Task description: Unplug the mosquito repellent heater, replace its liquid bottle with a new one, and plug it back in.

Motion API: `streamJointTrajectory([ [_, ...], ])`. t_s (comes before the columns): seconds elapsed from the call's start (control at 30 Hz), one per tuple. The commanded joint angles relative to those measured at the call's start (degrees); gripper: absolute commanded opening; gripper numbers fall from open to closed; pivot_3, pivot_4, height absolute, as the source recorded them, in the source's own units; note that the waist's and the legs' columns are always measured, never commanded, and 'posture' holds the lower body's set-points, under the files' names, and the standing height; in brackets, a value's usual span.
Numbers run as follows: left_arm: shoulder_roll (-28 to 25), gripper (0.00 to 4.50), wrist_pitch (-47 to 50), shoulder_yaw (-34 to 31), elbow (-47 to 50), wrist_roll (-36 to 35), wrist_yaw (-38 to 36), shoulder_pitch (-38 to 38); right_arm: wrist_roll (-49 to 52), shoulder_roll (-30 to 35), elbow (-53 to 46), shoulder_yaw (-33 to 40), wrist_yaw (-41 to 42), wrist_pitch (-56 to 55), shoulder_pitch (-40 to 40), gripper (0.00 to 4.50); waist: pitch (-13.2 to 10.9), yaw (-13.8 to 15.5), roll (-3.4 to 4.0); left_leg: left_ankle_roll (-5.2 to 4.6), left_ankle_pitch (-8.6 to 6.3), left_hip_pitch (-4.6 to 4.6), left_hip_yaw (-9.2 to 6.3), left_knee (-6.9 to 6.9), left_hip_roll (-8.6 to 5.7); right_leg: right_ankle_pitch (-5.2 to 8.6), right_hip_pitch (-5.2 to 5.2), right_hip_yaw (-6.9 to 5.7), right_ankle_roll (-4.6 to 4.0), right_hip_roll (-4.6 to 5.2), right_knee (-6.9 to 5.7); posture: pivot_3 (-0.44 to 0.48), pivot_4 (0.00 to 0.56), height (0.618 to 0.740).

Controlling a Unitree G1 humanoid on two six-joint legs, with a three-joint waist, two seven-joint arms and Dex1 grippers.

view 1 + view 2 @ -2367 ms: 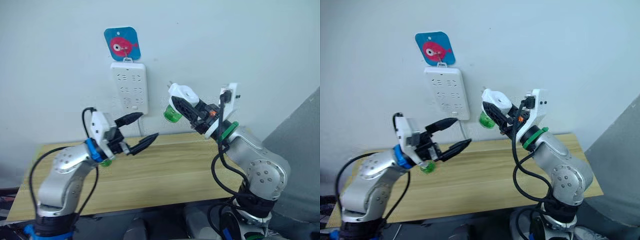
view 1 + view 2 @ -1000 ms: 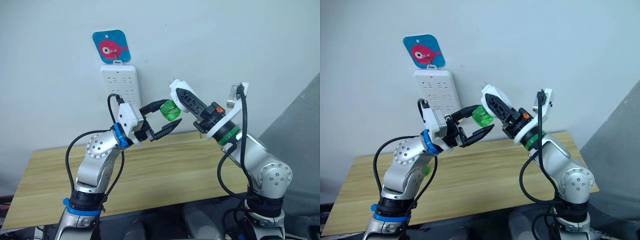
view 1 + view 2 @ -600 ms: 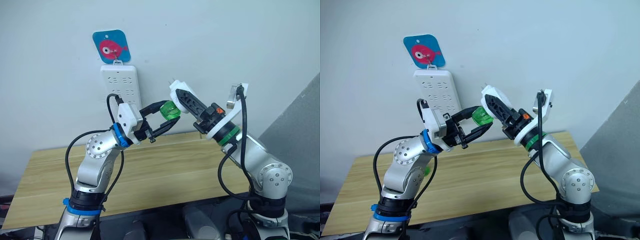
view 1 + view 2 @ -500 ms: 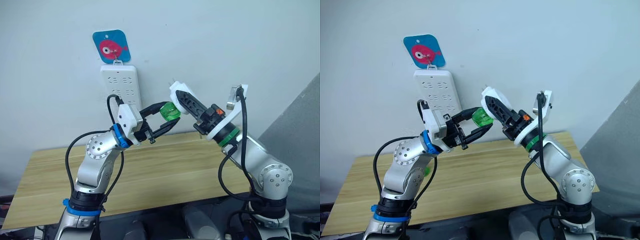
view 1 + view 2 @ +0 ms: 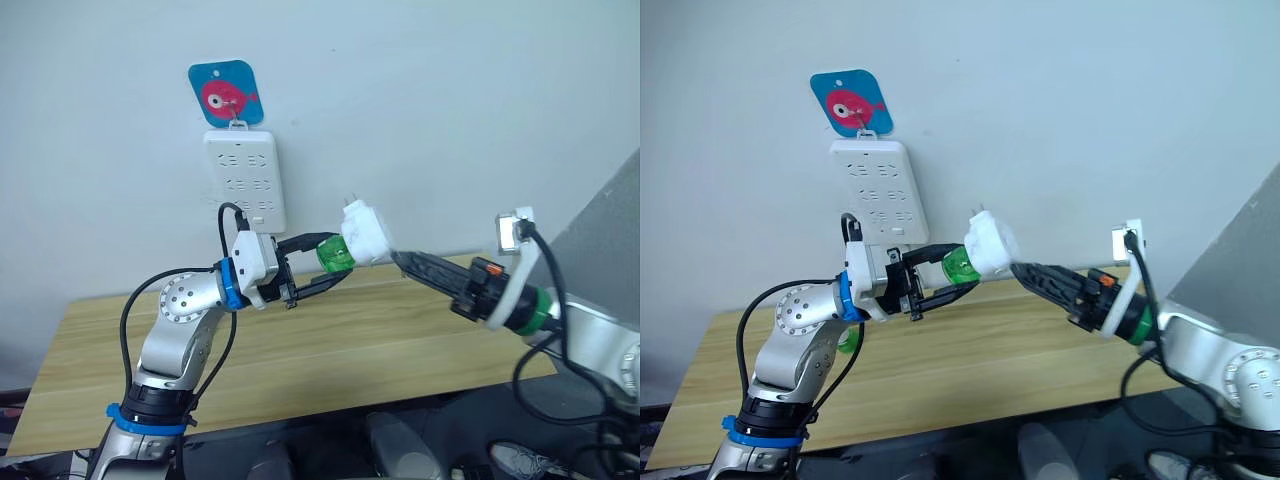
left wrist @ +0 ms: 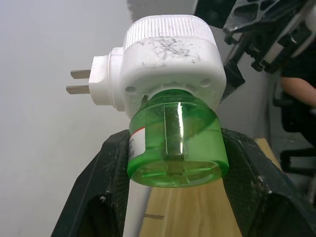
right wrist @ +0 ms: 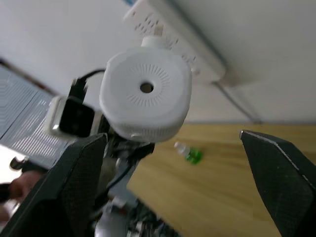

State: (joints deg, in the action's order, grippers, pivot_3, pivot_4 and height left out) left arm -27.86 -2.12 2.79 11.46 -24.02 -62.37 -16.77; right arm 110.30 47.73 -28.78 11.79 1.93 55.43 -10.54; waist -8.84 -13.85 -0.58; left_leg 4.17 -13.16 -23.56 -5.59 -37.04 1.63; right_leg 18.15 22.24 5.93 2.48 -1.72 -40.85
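Note:
The mosquito repellent heater (image 5: pixel 364 231), a small white rounded unit with two prongs (image 6: pixel 79 81), hangs in the air in front of the wall with its green liquid bottle (image 5: pixel 334 254) still fitted beneath it. My left gripper (image 5: pixel 335 262) is shut on that bottle, one black finger (image 6: pixel 106 168) on each side. My right gripper (image 5: pixel 400 260) is open just to the right of the heater, its fingers (image 7: pixel 84 177) spread wide and apart from it. A second green bottle (image 7: pixel 190 153) stands on the wooden table (image 5: pixel 350 340) behind my left arm.
A long white power strip (image 5: pixel 245 180) hangs on the wall under a blue fish tag (image 5: pixel 228 92), up and left of the heater. A thin cable (image 7: pixel 237 101) runs down from it. The table's front edge is close to me.
My right gripper has let go of the heater and drawn back to the right. My left gripper has shut on the bottle and now carries bottle and heater.

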Motion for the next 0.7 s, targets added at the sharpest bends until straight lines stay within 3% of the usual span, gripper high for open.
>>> streamJointTrajectory([
  [0.03,-2.26,2.24,-4.14,0.36,-0.22,-0.81,-5.58,1.63,1.47,5.99,2.85,1.87,11.13,5.88,-1.0,4.5,0.0,-0.02,0.0,0.0,0.0,0.07,0.04,0.02,0.02,0.02,-0.03,0.04,-0.02,-0.02,0.0,-0.254,0.1,0.71],
  [0.23,-4.17,2.24,-7.85,0.99,-0.26,-0.2,-9.38,4.07,-4.27,8.94,4.68,-4.38,17.29,9.71,-5.19,4.5,-0.01,0.3,-0.01,0.0,0.0,0.12,0.08,0.03,0.1,0.05,-0.03,0.1,-0.05,-0.11,0.01,-0.24,0.108,0.71],
  [0.37,-4.77,2.24,-10.23,1.62,0.54,0.59,-10.31,5.92,-7.46,6.49,6.83,-10.19,13.93,10.0,-9.23,4.5,-0.05,1.06,-0.06,0.0,-0.01,0.11,0.12,0.03,0.11,0.05,-0.02,0.13,-0.05,-0.11,0.03,-0.211,0.124,0.71],
  [0.7,-5.2,2.24,-12.14,2.13,0.2,1.99,-10.02,7.12,-6.45,3.88,8.83,-15.66,13.75,12.32,-14.52,4.5,-0.1,2.77,-0.07,0.0,-0.01,0.11,0.11,0.03,0.11,0.05,-0.01,0.13,-0.05,-0.11,0.04,-0.196,0.128,0.71],
])
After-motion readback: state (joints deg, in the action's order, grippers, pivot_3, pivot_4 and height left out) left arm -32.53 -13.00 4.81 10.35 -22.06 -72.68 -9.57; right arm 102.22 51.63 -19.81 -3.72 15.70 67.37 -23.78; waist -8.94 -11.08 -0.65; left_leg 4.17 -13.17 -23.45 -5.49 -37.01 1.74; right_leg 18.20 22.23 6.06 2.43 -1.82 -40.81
